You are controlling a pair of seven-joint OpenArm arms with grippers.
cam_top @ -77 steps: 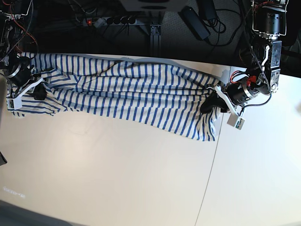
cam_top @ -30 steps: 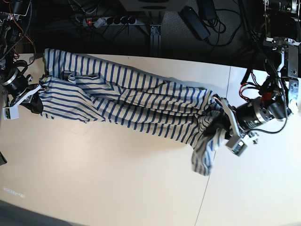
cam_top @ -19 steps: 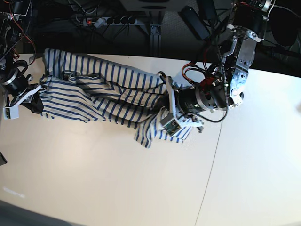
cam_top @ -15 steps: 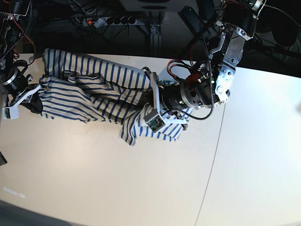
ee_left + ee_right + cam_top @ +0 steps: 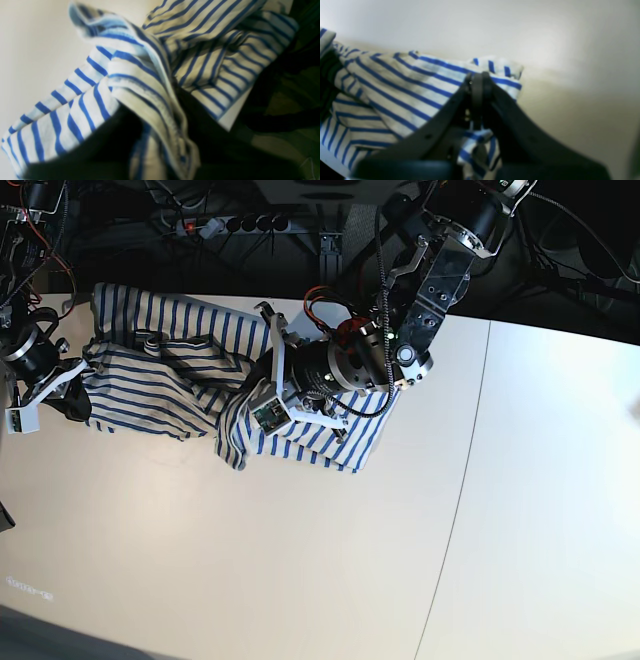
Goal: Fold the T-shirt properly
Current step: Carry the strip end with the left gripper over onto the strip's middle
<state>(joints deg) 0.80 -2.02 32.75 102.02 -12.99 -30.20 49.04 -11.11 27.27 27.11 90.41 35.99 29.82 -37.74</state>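
Now, base view: we've swept the left gripper across, doubling the T-shirt over itself on the table. Left wrist: cloth drapes our fingers; can't tell if they grip. Right wrist: the right gripper, raised, is clamped on the shirt's far edge.
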